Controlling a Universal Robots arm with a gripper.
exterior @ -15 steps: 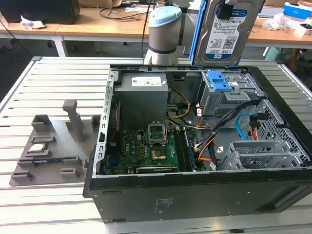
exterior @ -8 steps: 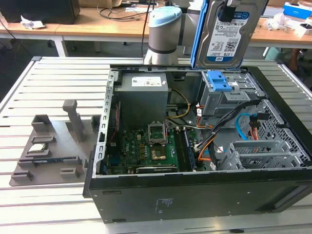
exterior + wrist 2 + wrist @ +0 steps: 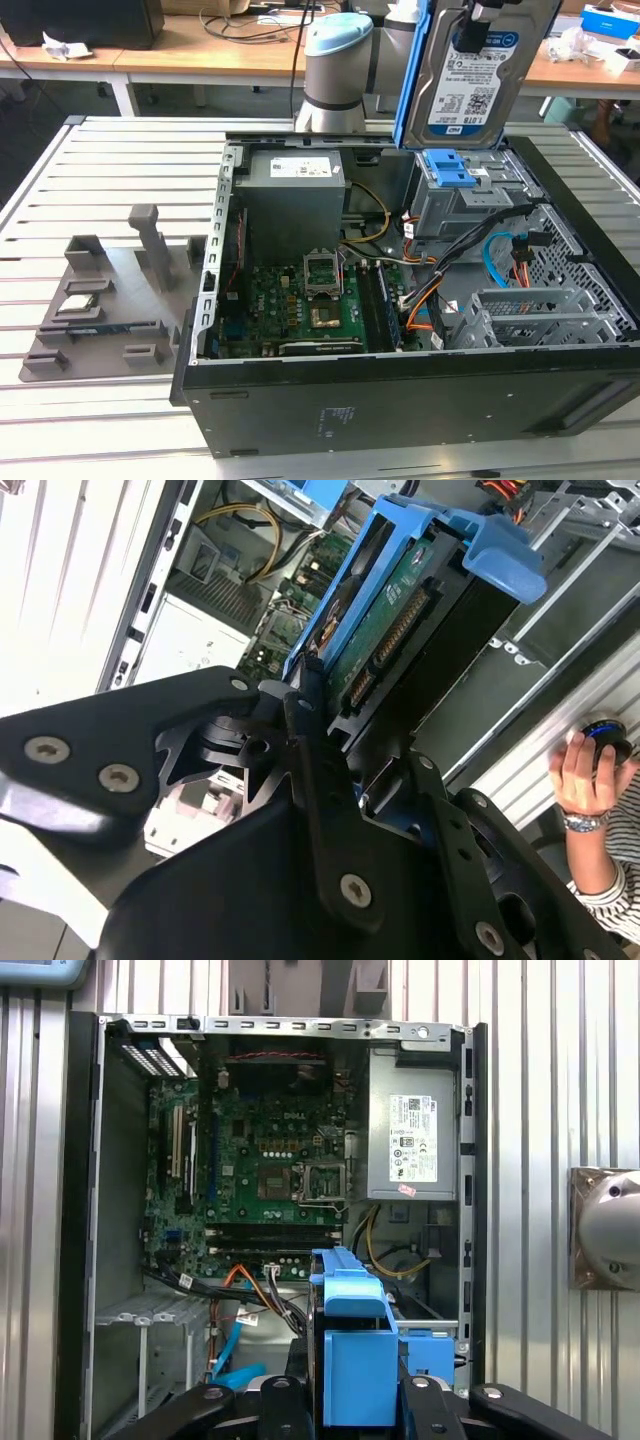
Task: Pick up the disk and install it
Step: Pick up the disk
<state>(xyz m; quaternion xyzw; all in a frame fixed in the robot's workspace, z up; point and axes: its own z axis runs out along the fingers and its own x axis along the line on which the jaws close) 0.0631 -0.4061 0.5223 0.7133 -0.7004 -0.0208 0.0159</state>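
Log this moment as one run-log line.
gripper: shut on disk | disk: upright, held over drive bay | case: open | installed: not yet

A: Bright, even room light; the ribbed grey metal table (image 3: 60,600) glares white in the second wrist view.
B: The flat silver-metal disk (image 3: 485,70) is well lit; shadow lies deep inside the open black computer case (image 3: 400,410).

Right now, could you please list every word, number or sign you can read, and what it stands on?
Label on the disk: print and barcodes, too small to read.
Label on the power supply: too small to read.
Markings on the motherboard: DELL; the rest too small to read.
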